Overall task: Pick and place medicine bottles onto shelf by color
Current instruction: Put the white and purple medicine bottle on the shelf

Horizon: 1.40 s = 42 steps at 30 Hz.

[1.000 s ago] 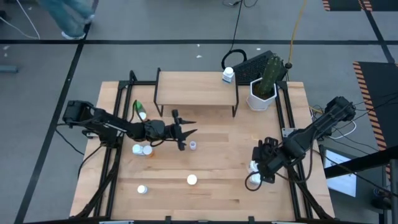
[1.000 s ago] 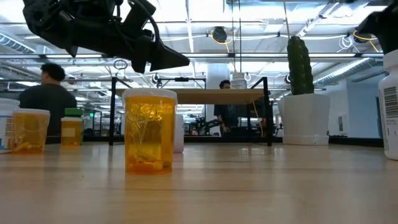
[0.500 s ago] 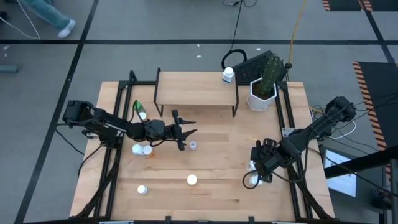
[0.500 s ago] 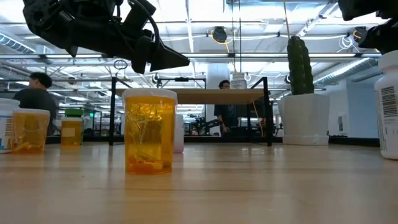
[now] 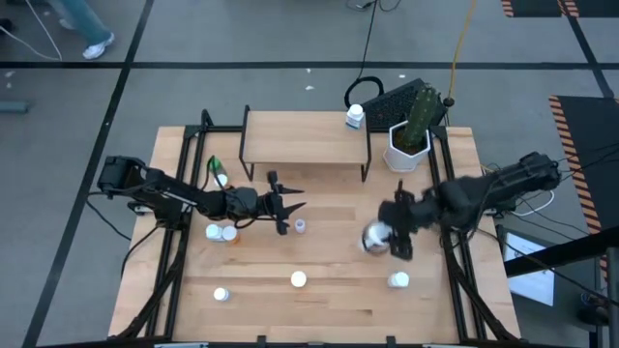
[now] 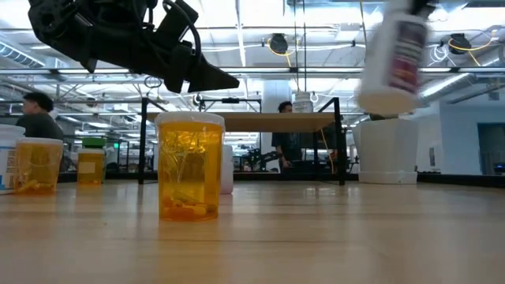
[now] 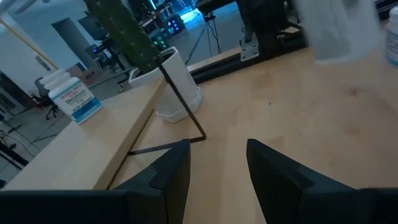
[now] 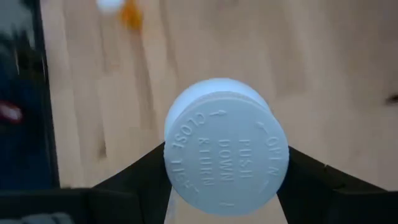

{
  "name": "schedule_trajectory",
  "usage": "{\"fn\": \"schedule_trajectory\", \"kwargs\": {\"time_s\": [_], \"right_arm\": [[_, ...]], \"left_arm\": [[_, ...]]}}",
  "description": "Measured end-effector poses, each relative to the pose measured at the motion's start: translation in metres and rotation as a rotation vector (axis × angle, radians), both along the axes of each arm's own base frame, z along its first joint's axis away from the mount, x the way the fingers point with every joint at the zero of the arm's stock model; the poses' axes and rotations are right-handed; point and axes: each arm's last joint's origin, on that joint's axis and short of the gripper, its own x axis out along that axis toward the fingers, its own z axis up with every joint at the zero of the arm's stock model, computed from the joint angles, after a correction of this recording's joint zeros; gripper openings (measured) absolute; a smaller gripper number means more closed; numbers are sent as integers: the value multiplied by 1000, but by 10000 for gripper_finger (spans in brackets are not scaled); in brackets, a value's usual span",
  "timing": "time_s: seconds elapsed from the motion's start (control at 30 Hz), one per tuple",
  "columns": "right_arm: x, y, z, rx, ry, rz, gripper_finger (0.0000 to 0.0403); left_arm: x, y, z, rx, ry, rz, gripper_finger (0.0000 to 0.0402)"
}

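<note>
My right gripper (image 5: 385,238) is shut on a white medicine bottle (image 5: 373,238), held high over the table's right half; it also shows in the low view (image 6: 392,59). My left gripper (image 5: 292,205) hangs open and empty above the table's middle, in front of the shelf (image 5: 305,138). A white bottle (image 5: 355,117) stands on the shelf's far right corner. A green bottle (image 5: 217,172) lies left of the shelf. White and orange bottles (image 5: 221,232) stand on the table, with others near the middle (image 5: 300,225) and front (image 5: 298,279). My right gripper pinches the white bottle between its two fingers (image 8: 134,177), one on each side just below the cap (image 8: 225,146). The cap end faces the wrist, so the fingers lie along the bottle. The bottle hangs lifted clear of the table, slightly tilted, bottom end down (image 6: 383,101).
A white pot with a cactus (image 5: 407,145) stands at the far right beside the shelf, with a dark keyboard (image 5: 397,97) behind it. White bottles stand at the front right (image 5: 398,280) and front left (image 5: 221,294). A person walks beyond the table's far left.
My right gripper has risen from the table's right front, carrying the white bottle up and toward the table's middle and far side. One white bottle stays standing where it was taken from. The left arm has kept still.
</note>
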Motion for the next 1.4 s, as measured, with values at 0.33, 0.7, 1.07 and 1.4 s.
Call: {"fn": "schedule_trajectory", "kwargs": {"time_s": [0.33, 0.7, 1.07, 1.4], "right_arm": [[40, -102, 66, -144, -161, -196, 228], [81, -185, 77, -253, 50, -194, 230], [81, -218, 59, -241, 144, -243, 234], [73, -229, 59, -250, 163, -248, 239]], "left_arm": [[-2, -11, 0, 63, 15, 87, 161], [-3, -11, -2, 79, 39, 108, 161], [-4, -11, -5, 71, 59, 109, 161], [-4, -11, -4, 37, 47, 116, 161]]}}
